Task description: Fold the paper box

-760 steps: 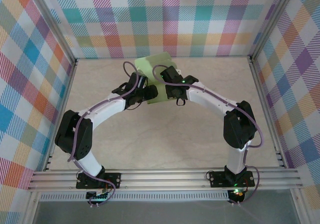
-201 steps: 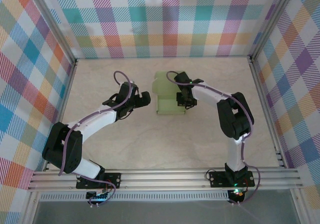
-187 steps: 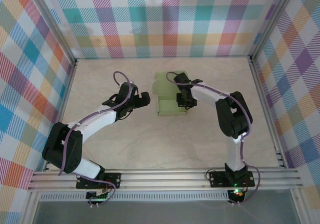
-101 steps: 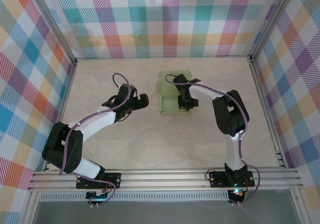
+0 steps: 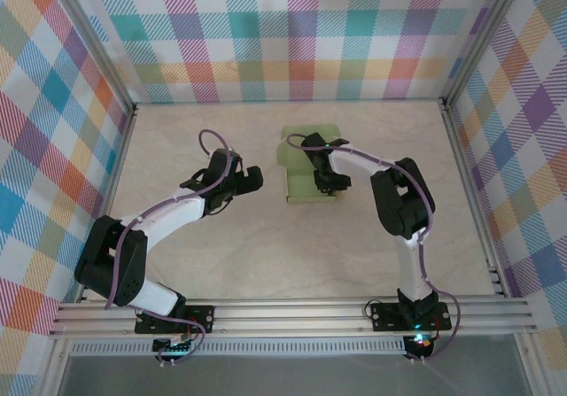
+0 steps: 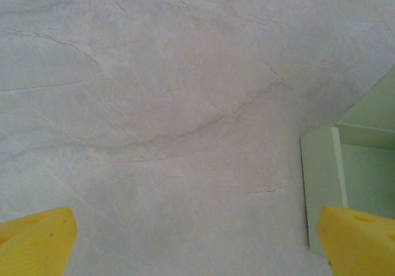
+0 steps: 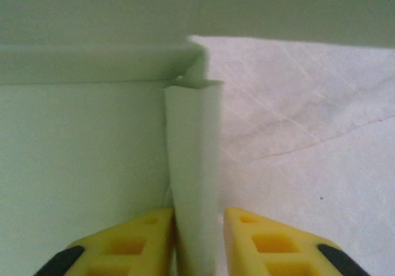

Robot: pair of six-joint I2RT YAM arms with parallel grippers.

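Note:
The paper box (image 5: 304, 173) is pale green card, partly folded, lying at the middle back of the table. My right gripper (image 5: 330, 182) is at its right side. In the right wrist view, an upright side wall of the paper box (image 7: 192, 158) stands between the yellow fingers of the right gripper (image 7: 199, 242). The left finger touches the wall and a thin gap shows at the right finger. My left gripper (image 5: 251, 180) is wide open to the left of the box, apart from it. The left wrist view has the left gripper (image 6: 197, 242) over bare table, with the paper box (image 6: 361, 165) at the right edge.
The table (image 5: 266, 245) is pale marble. Metal frame posts and plaid walls (image 5: 53, 148) close it on three sides. An aluminium rail (image 5: 292, 312) runs along the near edge by the arm bases.
The right arm has drawn its elbow inward, and the box has shifted a little to the right. The right fingers have eased apart on the wall. The left arm has drawn back to the left, away from the box.

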